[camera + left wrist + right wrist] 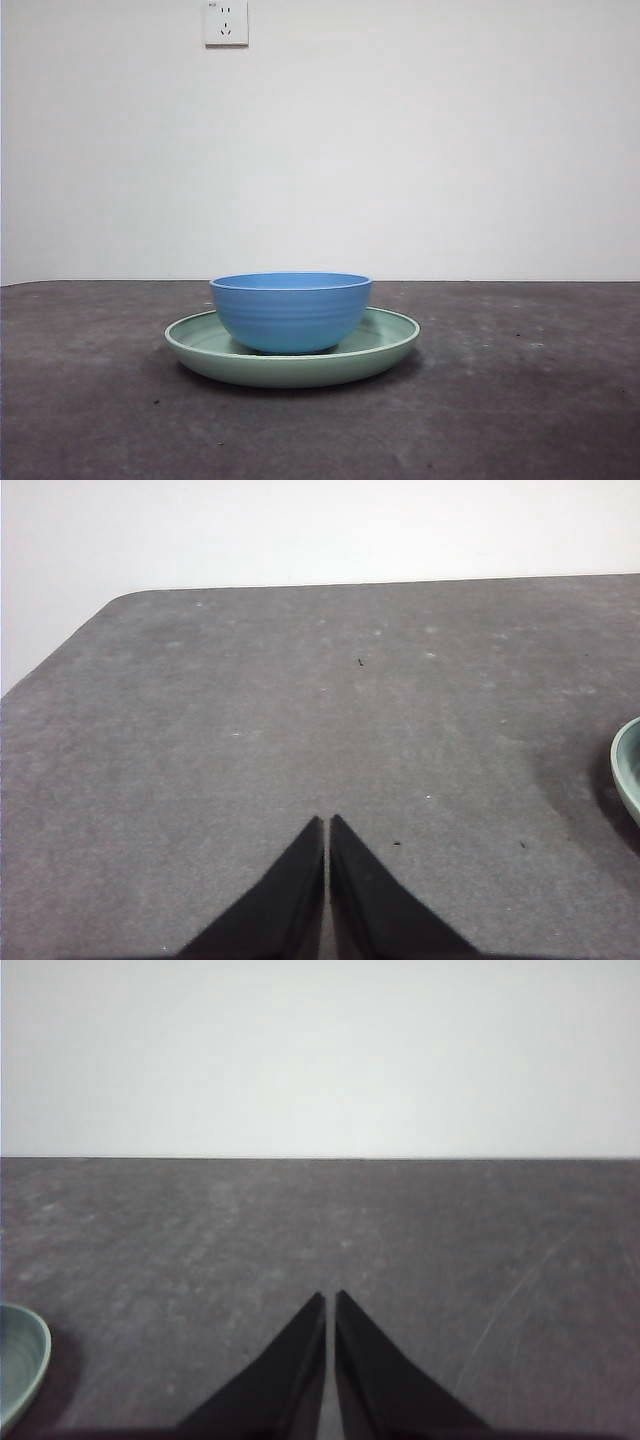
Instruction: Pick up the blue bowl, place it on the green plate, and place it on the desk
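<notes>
The blue bowl (291,310) stands upright inside the green plate (385,347), which rests on the dark desk (520,400) at the middle of the front view. No gripper shows in the front view. My left gripper (327,822) is shut and empty over bare desk, with only the plate's rim (627,770) at the picture's edge. My right gripper (329,1298) is shut and empty over bare desk, with the plate's rim (22,1360) at the picture's edge. The bowl is out of both wrist views.
A white wall with a power socket (226,22) stands behind the desk. The desk's rounded far corner (120,602) shows in the left wrist view. Faint pale scuff marks (510,1300) run across the desk.
</notes>
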Available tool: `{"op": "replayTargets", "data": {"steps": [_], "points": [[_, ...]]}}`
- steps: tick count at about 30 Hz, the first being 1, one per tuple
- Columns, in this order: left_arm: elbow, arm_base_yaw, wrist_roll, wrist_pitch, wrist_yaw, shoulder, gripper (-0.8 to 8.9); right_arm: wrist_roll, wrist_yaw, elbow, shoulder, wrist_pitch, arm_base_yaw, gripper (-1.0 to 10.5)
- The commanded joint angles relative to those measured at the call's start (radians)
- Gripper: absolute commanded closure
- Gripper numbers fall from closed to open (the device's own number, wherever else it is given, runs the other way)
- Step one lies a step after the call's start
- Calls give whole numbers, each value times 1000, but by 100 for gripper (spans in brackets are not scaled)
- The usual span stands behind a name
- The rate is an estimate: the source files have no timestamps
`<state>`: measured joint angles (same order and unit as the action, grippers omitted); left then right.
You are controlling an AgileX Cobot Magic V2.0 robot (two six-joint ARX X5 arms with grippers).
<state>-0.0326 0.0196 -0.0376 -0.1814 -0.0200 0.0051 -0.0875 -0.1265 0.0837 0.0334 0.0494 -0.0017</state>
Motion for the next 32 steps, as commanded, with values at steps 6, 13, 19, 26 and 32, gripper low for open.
{"op": "replayTargets", "data": {"steps": [6, 13, 19, 26, 32], "points": [[21, -2, 5, -7, 5, -2, 804, -62, 4, -72, -30, -11, -1, 936], [21, -2, 5, -7, 5, -2, 804, -62, 5, -73, -30, 81, -1, 936], [21, -2, 5, -7, 5, -2, 804, -62, 5, -73, -30, 116, -1, 936], [21, -2, 5, -7, 5, -2, 804, -62, 4, -72, -30, 108, -1, 936], [21, -2, 5, -7, 5, -2, 804, -62, 4, -72, -30, 108, -1, 936]]}}
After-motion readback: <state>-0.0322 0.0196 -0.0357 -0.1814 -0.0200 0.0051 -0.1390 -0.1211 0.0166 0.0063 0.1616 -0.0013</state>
